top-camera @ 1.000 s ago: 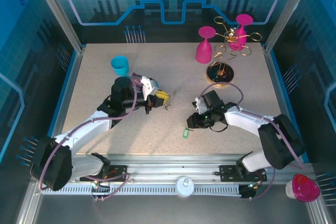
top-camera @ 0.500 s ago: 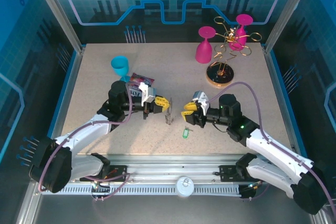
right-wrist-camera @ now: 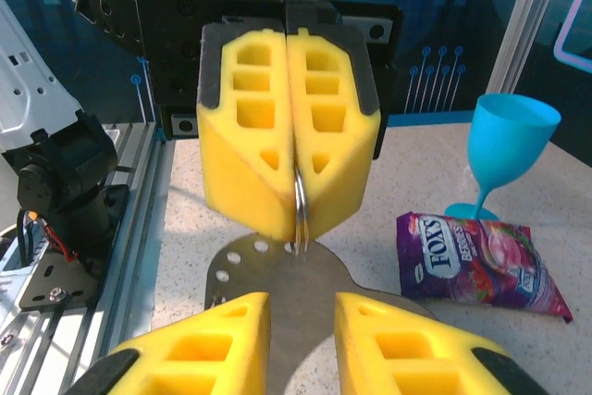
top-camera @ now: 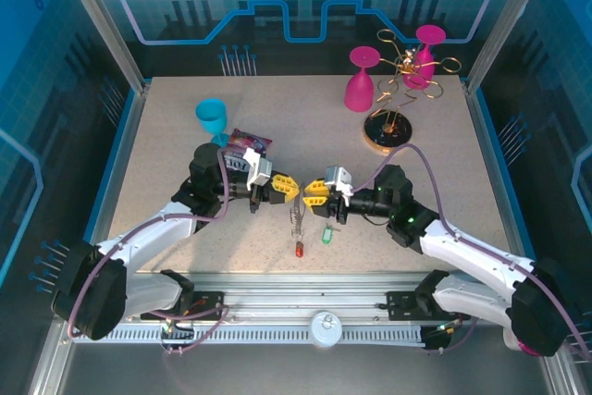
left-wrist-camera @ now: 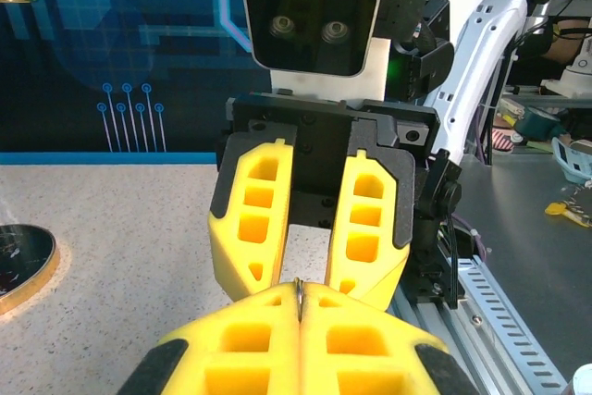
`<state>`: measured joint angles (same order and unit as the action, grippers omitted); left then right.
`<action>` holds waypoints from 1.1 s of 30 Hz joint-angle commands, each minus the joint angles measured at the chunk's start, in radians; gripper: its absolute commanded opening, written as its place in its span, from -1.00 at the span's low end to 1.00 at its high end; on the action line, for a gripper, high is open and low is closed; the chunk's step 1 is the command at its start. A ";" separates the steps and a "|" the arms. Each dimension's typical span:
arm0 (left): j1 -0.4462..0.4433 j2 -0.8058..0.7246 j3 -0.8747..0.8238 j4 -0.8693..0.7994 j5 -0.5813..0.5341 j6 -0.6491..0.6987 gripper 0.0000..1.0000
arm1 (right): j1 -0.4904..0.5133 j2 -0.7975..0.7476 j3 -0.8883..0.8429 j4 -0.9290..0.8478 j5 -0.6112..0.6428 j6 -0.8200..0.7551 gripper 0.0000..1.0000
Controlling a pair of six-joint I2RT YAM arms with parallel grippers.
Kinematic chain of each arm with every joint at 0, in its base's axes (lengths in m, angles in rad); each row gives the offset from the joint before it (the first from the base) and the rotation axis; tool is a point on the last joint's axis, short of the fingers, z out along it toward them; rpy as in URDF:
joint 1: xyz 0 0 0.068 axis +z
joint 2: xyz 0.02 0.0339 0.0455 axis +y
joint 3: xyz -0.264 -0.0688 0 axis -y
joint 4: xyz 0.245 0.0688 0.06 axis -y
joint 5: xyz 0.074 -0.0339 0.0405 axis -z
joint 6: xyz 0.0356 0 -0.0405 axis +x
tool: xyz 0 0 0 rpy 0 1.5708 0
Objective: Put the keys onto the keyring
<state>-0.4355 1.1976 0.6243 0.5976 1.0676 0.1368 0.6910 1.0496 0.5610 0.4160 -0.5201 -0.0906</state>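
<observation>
Speckled table (top-camera: 435, 154) inside a blue-walled cell, both arms nose to nose at its middle. Left gripper (top-camera: 285, 188) pressed together on the keyring (top-camera: 296, 217), pinching its upper edge, seemingly to keep the loop off the surface and steady for threading. Right gripper (top-camera: 313, 191) facing it, just beside, fingers (right-wrist-camera: 245, 316) partly spread and holding nothing; probably lined up to take or brace the ring. Seen edge-on from the right wrist: a thin upright metal line clamped between the left pads (right-wrist-camera: 227, 187). From above: long axis running from the pinch toward the near edge, free end hanging away from the jaws. Red key (top-camera: 299, 249) just past that free end; threaded or lying loose, cannot tell. Green key (top-camera: 326, 236) on the table near the right gripper, apart from the ring.
</observation>
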 commanded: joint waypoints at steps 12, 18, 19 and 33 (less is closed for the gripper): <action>-0.011 0.010 -0.018 0.042 0.038 0.018 -1.00 | 0.032 0.054 0.032 0.142 -0.018 0.001 -0.60; -0.010 -0.008 -0.021 0.021 -0.053 0.015 -1.00 | 0.028 -0.036 -0.058 0.060 0.142 0.023 -0.53; -0.012 -0.012 -0.021 0.017 -0.067 0.013 -1.00 | 0.025 -0.053 -0.072 0.040 0.147 0.032 -0.53; -0.019 -0.035 -0.021 -0.007 -0.177 -0.026 -1.00 | 0.044 -0.043 -0.116 0.025 0.135 0.219 -0.44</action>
<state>-0.4480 1.1950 0.6083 0.5919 0.9089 0.1284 0.7212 0.9752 0.4507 0.3981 -0.3962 0.0807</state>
